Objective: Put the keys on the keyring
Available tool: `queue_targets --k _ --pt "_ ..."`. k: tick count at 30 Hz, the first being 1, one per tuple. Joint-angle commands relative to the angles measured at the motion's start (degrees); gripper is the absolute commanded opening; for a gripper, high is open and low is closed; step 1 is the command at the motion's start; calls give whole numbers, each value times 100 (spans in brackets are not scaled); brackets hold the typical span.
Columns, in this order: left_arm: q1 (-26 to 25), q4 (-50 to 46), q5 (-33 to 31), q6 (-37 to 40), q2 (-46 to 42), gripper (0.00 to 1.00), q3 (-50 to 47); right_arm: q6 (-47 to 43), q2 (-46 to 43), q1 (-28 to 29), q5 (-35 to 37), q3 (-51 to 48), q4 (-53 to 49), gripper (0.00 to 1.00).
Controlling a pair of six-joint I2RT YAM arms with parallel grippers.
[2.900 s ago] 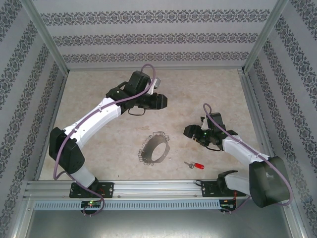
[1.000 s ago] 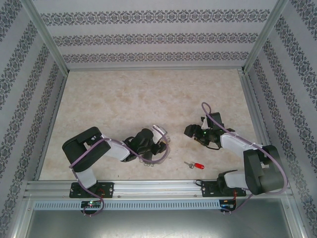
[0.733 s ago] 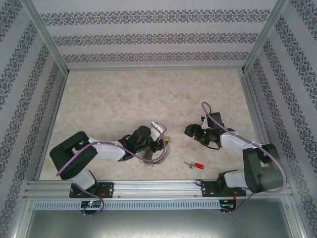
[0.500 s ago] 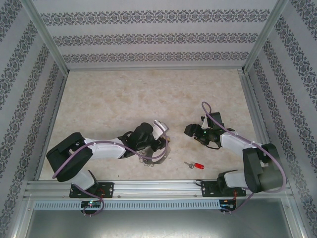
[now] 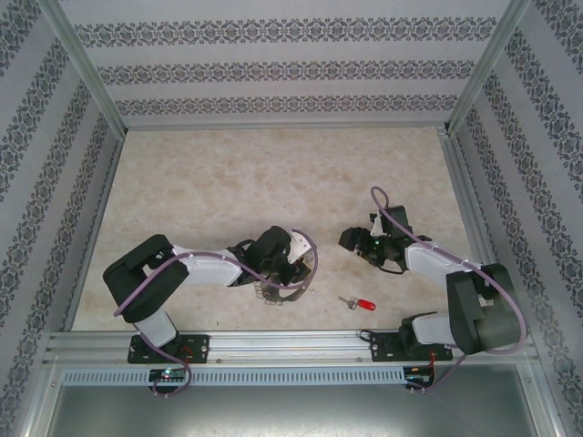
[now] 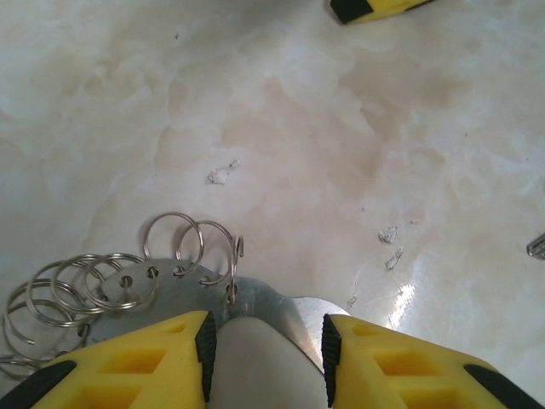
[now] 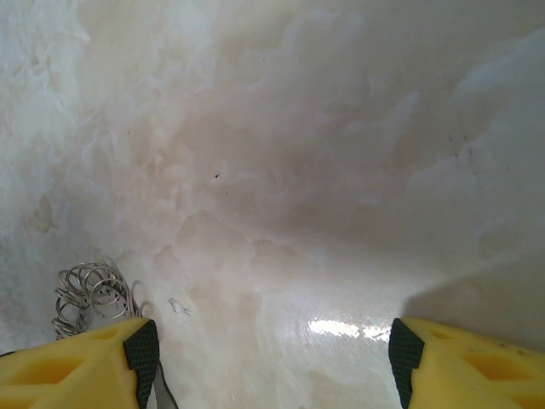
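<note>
Pale marbled surface (image 5: 228, 182), patterned walls round it.

Left arm (image 5: 200, 267) is folded low and reaches toward 3 o'clock along the near edge. Right arm (image 5: 437, 264) is bent back, with its wrist pointing toward 9 o'clock.

Left hand (image 5: 290, 264) is down on the keyring, at about 6 o'clock on the surface. Wrist view: left hand (image 6: 266, 332) has yellow fingers (image 6: 162, 358) part-way apart, straddling the ring's grey band. The band spans the gap from one tip to the other. Can't tell if they pinch it or just sit round it.

Right hand (image 5: 353, 241) is at about 4 o'clock on the surface, near the ring but apart from it. Its own view: right hand (image 7: 272, 349) has fingers wide apart, with bare surface between them and nothing held.

Keyring (image 5: 278, 296) lies on the surface, mostly under the left hand, with wire loops sticking out at its 6 and 7 o'clock. The loops (image 6: 170, 264) fan out toward 9 o'clock of the fingers. A cluster of them (image 7: 89, 298) also shows by the right hand's 9 o'clock finger.

Key (image 5: 361, 303) has a red head and a silver blade pointing to 9 o'clock. It lies flat on the surface at 3 o'clock of the ring and 6 o'clock of the right hand, apart from both and touching nothing.
</note>
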Motion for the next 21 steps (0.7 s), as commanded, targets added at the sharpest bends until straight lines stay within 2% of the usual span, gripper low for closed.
queue_targets --k 1,19,21 --pt "-78 -65 145 -23 117 39 152 -112 43 -62 -102 85 23 74" --pt "-3 139 117 -48 476 32 328 -150 35 -127 -126 39 6 74" --pt "8 181 133 -59 505 29 344 -158 31 -127 -125 24 12 74"
